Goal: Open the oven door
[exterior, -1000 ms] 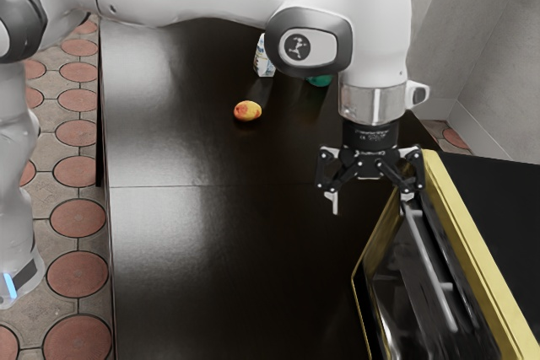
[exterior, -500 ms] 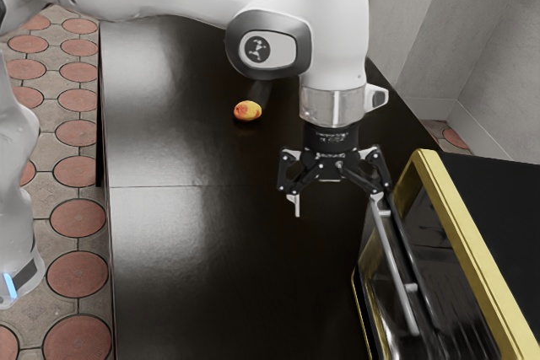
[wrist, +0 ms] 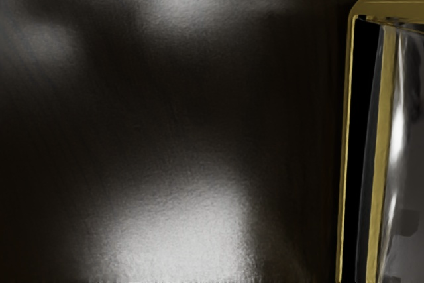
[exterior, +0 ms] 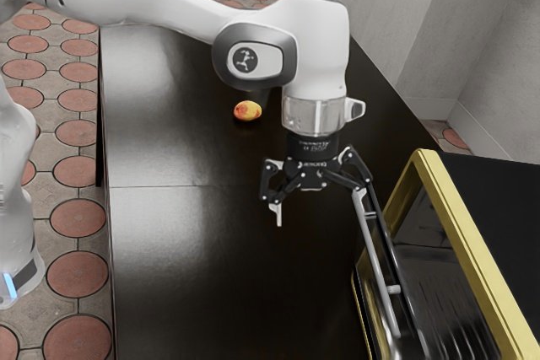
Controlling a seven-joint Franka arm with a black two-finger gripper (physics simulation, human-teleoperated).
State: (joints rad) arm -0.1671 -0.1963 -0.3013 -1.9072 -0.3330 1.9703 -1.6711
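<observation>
At the dark table (exterior: 186, 250), our oven (exterior: 506, 208) has its door (exterior: 395, 263) partly open, tilted out from the yellow frame (exterior: 469, 242).
We hold our claw (exterior: 321, 212) spread wide, one finger at the far end of the door's handle (exterior: 373, 257), the other apart from it above the table; the yellow-red fruit (exterior: 247, 110) rests well apart from the oven.

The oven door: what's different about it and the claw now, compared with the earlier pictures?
The door has swung further open, its handle moving toward the exterior view's left. The claw has moved the same way and slightly lower in that view, one finger at the handle. It has not closed on anything. The yellow oven frame and the reddish-yellow fruit stayed put.
</observation>
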